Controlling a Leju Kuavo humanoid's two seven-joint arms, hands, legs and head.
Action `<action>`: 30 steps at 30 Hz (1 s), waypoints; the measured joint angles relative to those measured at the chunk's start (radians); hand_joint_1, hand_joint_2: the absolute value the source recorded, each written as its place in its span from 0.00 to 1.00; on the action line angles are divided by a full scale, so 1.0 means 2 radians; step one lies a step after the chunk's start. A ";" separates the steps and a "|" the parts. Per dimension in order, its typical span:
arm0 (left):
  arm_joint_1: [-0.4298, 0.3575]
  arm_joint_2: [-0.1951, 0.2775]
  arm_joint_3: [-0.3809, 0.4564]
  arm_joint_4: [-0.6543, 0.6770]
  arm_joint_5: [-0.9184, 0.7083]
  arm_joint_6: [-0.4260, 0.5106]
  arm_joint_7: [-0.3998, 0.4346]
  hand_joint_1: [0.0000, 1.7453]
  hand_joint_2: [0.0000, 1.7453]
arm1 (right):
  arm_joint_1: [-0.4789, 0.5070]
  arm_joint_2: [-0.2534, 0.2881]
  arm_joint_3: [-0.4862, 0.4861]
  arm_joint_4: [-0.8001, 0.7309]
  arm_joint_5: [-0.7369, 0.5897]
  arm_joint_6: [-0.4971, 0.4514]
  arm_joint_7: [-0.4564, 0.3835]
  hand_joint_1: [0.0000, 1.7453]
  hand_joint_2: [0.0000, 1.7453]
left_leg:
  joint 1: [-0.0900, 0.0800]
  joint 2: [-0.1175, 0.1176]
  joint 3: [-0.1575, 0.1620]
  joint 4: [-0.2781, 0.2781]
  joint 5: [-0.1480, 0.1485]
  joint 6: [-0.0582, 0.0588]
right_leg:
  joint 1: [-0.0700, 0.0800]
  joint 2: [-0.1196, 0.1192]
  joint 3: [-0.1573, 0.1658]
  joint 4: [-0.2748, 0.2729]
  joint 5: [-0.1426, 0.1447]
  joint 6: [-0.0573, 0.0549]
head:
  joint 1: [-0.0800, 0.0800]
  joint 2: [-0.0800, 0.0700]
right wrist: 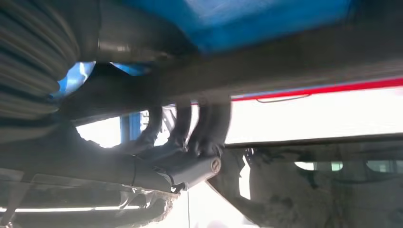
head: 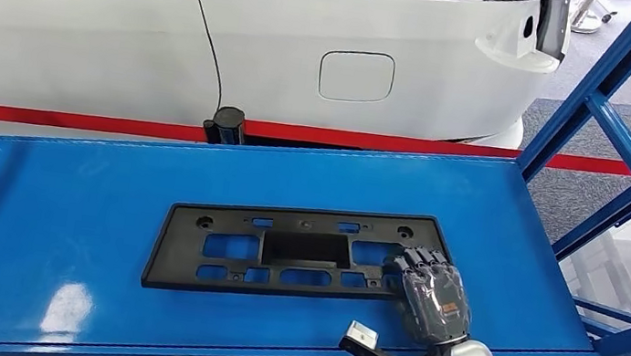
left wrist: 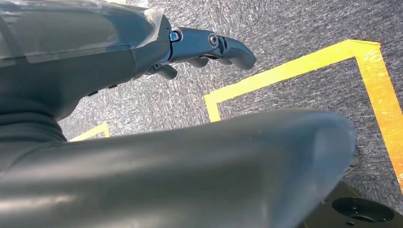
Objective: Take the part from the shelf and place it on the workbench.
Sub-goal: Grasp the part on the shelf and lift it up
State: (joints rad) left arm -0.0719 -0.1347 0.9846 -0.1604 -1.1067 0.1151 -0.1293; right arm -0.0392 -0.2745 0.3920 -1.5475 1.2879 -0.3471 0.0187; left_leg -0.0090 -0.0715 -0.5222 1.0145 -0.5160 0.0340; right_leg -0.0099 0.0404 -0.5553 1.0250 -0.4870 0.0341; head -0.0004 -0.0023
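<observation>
Pickup step — the right hand (head: 433,293) grips the black plate (head: 298,249) at its 4 o'clock corner on the shelf (head: 60,200); next, lift it clear. Left hand (left wrist: 209,50) hangs unclenched, holding nothing.

No text, label, brand, number or sign can be read anywhere in these views, neither upper left nor lower right of any frame.
</observation>
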 joint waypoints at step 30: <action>-0.001 0.000 -0.013 -0.001 -0.001 -0.016 -0.040 0.00 1.00 | 0.000 0.007 -0.024 -0.002 0.020 -0.014 0.004 1.00 1.00 | 0.000 0.000 0.001 0.000 0.000 0.000 | 0.000 0.000 0.001 0.000 0.000 0.000 | 0.000 0.000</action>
State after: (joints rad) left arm -0.0734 -0.1338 0.9594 -0.1621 -1.1080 0.0824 -0.2089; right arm -0.0387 -0.2603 0.3435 -1.5522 1.3281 -0.3751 0.0266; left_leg -0.0092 -0.0715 -0.5197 1.0146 -0.5160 0.0340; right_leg -0.0099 0.0404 -0.5531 1.0249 -0.4870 0.0341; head -0.0004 -0.0023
